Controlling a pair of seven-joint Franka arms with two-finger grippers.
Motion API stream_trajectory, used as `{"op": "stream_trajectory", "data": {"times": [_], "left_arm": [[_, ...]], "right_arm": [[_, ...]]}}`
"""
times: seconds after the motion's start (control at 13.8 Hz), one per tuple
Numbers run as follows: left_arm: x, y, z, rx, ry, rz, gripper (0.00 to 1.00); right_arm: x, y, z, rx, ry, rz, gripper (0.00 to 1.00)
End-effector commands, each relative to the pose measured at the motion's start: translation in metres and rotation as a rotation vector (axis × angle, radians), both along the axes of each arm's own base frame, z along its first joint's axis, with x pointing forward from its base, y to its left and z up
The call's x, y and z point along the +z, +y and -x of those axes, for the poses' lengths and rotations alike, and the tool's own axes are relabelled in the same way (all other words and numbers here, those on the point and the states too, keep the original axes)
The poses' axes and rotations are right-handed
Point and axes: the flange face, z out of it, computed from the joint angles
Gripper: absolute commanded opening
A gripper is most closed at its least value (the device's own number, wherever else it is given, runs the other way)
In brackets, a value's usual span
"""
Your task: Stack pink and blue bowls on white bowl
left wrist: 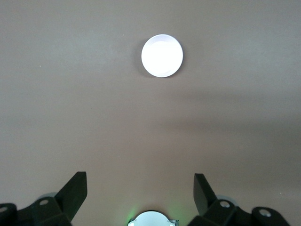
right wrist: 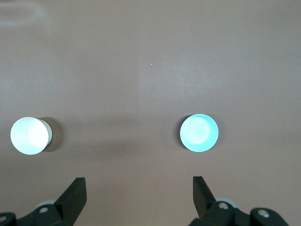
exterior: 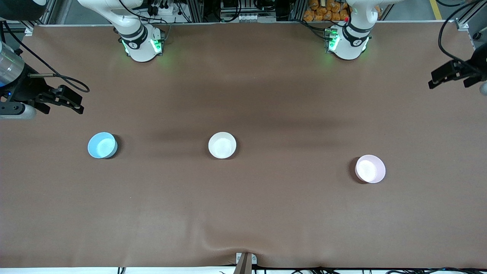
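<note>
Three bowls sit apart in a loose row on the brown table. The blue bowl (exterior: 102, 145) (right wrist: 199, 133) is toward the right arm's end. The white bowl (exterior: 222, 145) (right wrist: 29, 135) is in the middle. The pink bowl (exterior: 370, 168) (left wrist: 162, 55) is toward the left arm's end, slightly nearer the front camera, and looks washed-out white in the left wrist view. All are upright and hold nothing. My right gripper (exterior: 78, 104) (right wrist: 139, 184) hangs open high over the table on its own side, holding nothing. My left gripper (exterior: 433, 82) (left wrist: 140, 181) hangs open over the other end, also holding nothing.
Both arm bases (exterior: 142, 43) (exterior: 348, 42) stand along the table edge farthest from the front camera. The brown cover (exterior: 243, 205) has a raised wrinkle (exterior: 213, 243) by a clamp (exterior: 245, 260) at the nearest edge. Cables trail beside both grippers.
</note>
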Motion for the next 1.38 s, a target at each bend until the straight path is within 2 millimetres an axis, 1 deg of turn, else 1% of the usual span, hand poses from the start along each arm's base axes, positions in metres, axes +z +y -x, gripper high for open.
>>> {"op": "stream_trajectory", "data": {"times": [0.0, 0.22, 0.29, 0.51, 0.65, 0.8, 0.87, 1.01, 1.16, 1.3], "left_arm": [[-0.018, 0.012, -0.009, 0.003, -0.019, 0.019, 1.00], [-0.047, 0.022, -0.023, 0.017, -0.056, 0.016, 1.00], [-0.058, 0.026, -0.030, 0.023, -0.061, 0.018, 1.00], [-0.082, 0.042, -0.050, 0.037, -0.089, 0.020, 1.00], [-0.098, 0.044, -0.061, 0.038, -0.102, 0.021, 1.00], [-0.120, 0.052, -0.063, 0.050, -0.119, 0.020, 1.00], [-0.135, 0.054, -0.064, 0.054, -0.134, 0.018, 1.00], [-0.165, 0.054, -0.062, 0.054, -0.166, 0.014, 1.00], [-0.185, 0.054, -0.059, 0.057, -0.178, 0.013, 1.00], [-0.211, 0.052, -0.056, 0.057, -0.189, 0.013, 1.00]], "right_arm": [[0.003, -0.002, 0.001, 0.005, -0.009, 0.000, 1.00], [0.003, -0.002, 0.001, 0.005, -0.009, 0.000, 1.00], [0.003, -0.002, 0.001, 0.005, -0.009, 0.000, 1.00], [0.002, -0.002, 0.001, 0.005, -0.007, 0.000, 1.00], [0.002, -0.002, 0.001, 0.005, -0.007, 0.000, 1.00], [0.002, -0.002, 0.000, 0.005, -0.006, 0.000, 1.00], [0.002, -0.002, 0.000, 0.005, -0.007, -0.002, 1.00], [0.002, -0.002, 0.001, 0.005, -0.006, -0.002, 1.00], [0.002, -0.002, 0.001, 0.005, -0.006, -0.002, 1.00], [0.002, -0.002, 0.001, 0.005, -0.006, -0.002, 1.00]]}}
